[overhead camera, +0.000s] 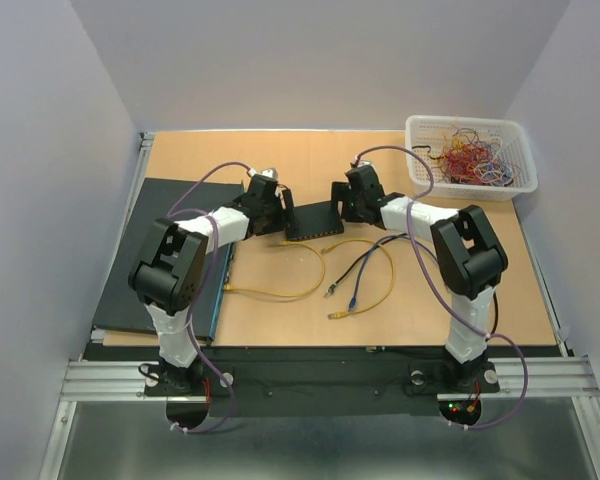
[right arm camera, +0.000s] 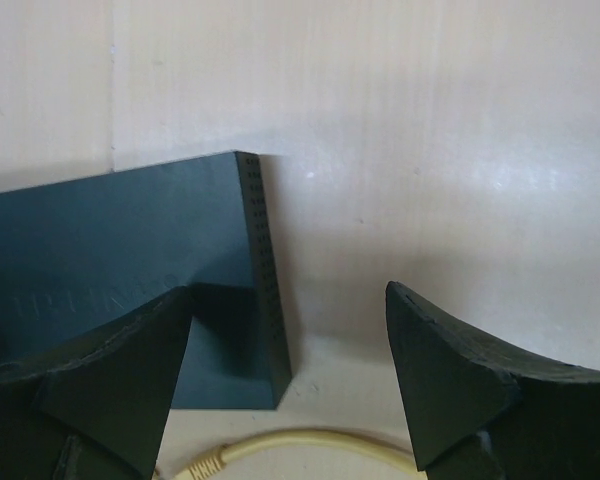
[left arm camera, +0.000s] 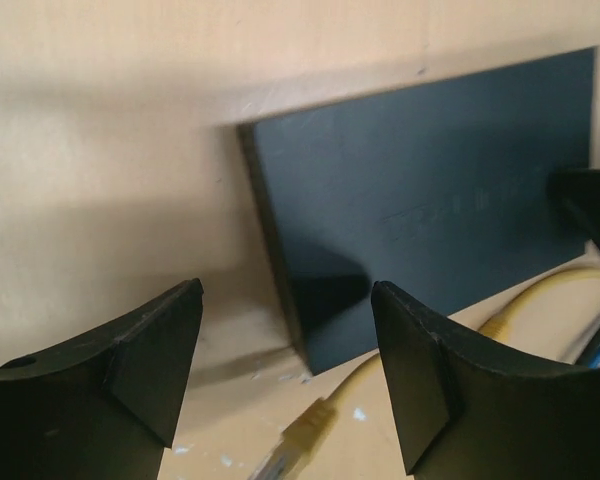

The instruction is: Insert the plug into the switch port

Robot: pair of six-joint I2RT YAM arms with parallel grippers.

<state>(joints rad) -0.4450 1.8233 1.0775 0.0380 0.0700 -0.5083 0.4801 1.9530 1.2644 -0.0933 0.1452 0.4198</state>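
A dark flat box lies along the left edge of the table [overhead camera: 280, 160]. Just right of it, the left gripper [overhead camera: 277, 212] is at the left end of the black network switch [overhead camera: 315, 220]. Its fingers are spread wide, the switch's corner is between them and nothing is pinched. The switch lies flat near the table's middle. The right gripper [overhead camera: 342, 205] is at its right end, also spread wide around a corner and holding nothing.

Toward the near edge lie a loose yellow cable [overhead camera: 280, 295], a black cable [overhead camera: 365, 262] and a blue-tipped lead [overhead camera: 353, 300]. A yellow plug [left arm camera: 305, 432] rests on the wood just beside the switch's left corner, free of both claws. A white basket [overhead camera: 468, 192] of coloured wires [overhead camera: 475, 155] stands in the far right corner.
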